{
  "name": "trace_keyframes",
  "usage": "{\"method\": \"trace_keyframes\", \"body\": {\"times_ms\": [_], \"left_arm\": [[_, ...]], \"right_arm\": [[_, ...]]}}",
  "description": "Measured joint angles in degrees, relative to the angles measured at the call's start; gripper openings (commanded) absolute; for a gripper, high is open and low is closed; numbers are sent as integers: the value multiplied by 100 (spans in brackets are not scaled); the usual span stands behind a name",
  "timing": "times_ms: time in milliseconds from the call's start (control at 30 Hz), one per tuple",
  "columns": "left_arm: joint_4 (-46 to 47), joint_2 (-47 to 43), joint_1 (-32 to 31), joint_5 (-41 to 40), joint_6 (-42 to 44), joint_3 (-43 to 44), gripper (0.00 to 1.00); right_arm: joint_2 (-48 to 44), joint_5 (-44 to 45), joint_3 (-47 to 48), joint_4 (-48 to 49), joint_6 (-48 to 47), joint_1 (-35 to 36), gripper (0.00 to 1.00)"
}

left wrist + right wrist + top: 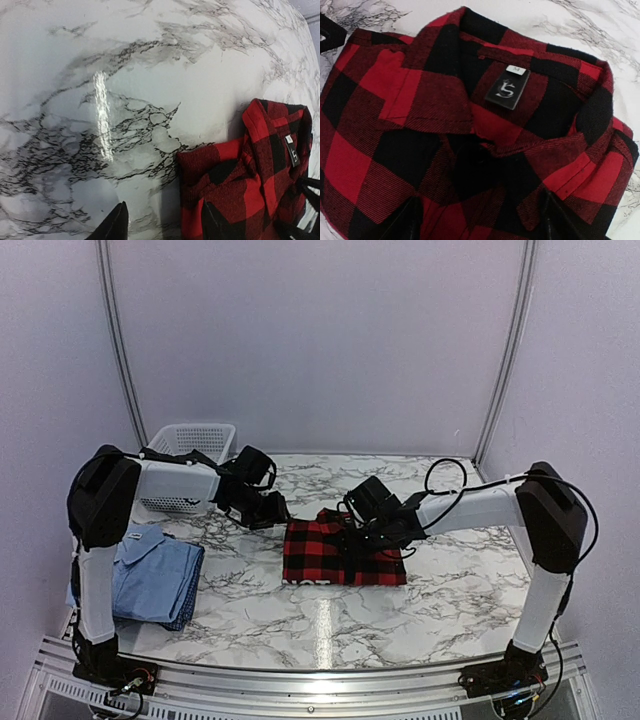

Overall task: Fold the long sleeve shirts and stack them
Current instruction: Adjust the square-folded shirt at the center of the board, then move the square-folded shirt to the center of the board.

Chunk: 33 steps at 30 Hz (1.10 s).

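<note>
The left pincer point(167, 225) is standing with its jaws parted, one fingertip over bare marble-patterned table point(100, 100), the other over the edge of the flannel shirt point(340, 558). The right pincer point(480, 220) is hanging wide open above that shirt's front, gripping nothing. The light blue shirt point(155, 575) is lying folded well apart from the left pincer, near its arm's base. The white basket point(190, 445) is sitting behind that arm. Pale walls point(320, 340) are enclosing the table.

Left arm point(97, 590) hides part of the blue shirt point(160, 575); flannel shirt's point(320, 552) lettering point(305, 581) unreadable.
</note>
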Motion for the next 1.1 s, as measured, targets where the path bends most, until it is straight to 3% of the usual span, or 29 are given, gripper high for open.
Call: {"method": "trace_keyframes", "body": {"times_ms": [233,433,900,1100], "left_arm": [[-160,-1285,39,-365,173,-726,70],[-208,-2286,42,-520,240,-1327,73],[-452,-3049,39,-688,192,-2079,74],[-457,-3283,39,-774,166,-2199,74]], "right_arm": [[-96,404,179,-247,275,555,83],[170,579,179,-306,579,739,84],[398,728,214,-173,791,719,84],[909,704,887,-146,540,415,84]]}}
